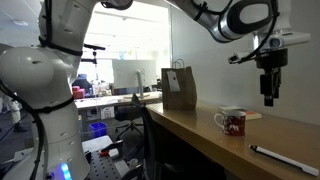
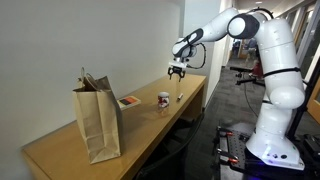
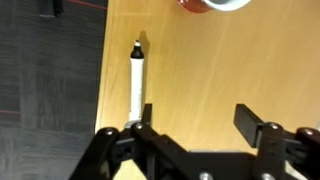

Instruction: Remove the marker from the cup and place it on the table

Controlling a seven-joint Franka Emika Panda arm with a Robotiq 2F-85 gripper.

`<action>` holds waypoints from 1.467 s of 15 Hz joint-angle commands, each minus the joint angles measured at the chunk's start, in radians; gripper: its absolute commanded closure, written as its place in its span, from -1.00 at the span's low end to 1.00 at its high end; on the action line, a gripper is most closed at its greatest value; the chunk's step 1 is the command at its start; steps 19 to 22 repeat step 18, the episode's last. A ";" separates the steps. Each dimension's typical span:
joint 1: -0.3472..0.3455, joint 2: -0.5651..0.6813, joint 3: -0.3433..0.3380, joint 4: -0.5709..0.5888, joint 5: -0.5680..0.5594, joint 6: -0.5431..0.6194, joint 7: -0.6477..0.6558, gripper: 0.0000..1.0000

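The marker lies flat on the brown wooden table near its edge, dark tip pointing away; it also shows in an exterior view as a pale stick with a dark end. The red-and-white cup stands upright on the table, also seen in the other exterior view and at the top edge of the wrist view. My gripper is open and empty, held in the air above the table, beside the marker's near end and apart from the cup.
A tall brown paper bag stands on the table, also visible in an exterior view. A small flat red and white object lies near the wall. The table's front edge drops to grey floor.
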 commanded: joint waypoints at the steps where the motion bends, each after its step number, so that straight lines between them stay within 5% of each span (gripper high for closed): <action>1: 0.017 -0.022 -0.003 -0.016 -0.017 0.018 -0.019 -1.00; 22: 0.081 -0.208 0.035 -0.076 -0.134 -0.001 -0.131 -1.00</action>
